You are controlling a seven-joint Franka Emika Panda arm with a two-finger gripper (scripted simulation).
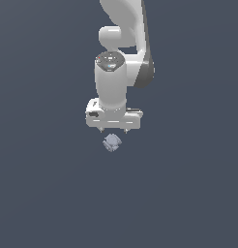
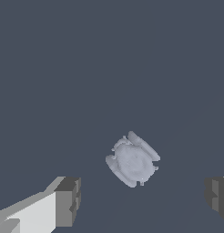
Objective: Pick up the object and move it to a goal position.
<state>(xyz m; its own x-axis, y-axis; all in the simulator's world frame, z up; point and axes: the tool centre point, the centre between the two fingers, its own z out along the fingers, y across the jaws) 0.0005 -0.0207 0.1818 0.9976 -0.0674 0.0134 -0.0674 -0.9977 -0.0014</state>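
Observation:
The object (image 1: 111,143) is a small pale lavender-grey lump with rounded bumps, lying on the dark grey floor just below my white gripper (image 1: 112,131) in the exterior view. In the wrist view the object (image 2: 132,159) lies between the two fingers but farther out than their tips. My gripper (image 2: 141,196) is open and empty, with one grey fingertip (image 2: 68,201) on one side and the other fingertip (image 2: 217,197) at the frame's edge. The jaws stand far wider apart than the object. The gripper does not touch the object.
The white arm (image 1: 122,53) rises from the gripper to the top of the exterior view. The ground is a plain dark grey surface (image 1: 48,184) with no other objects or markers in view.

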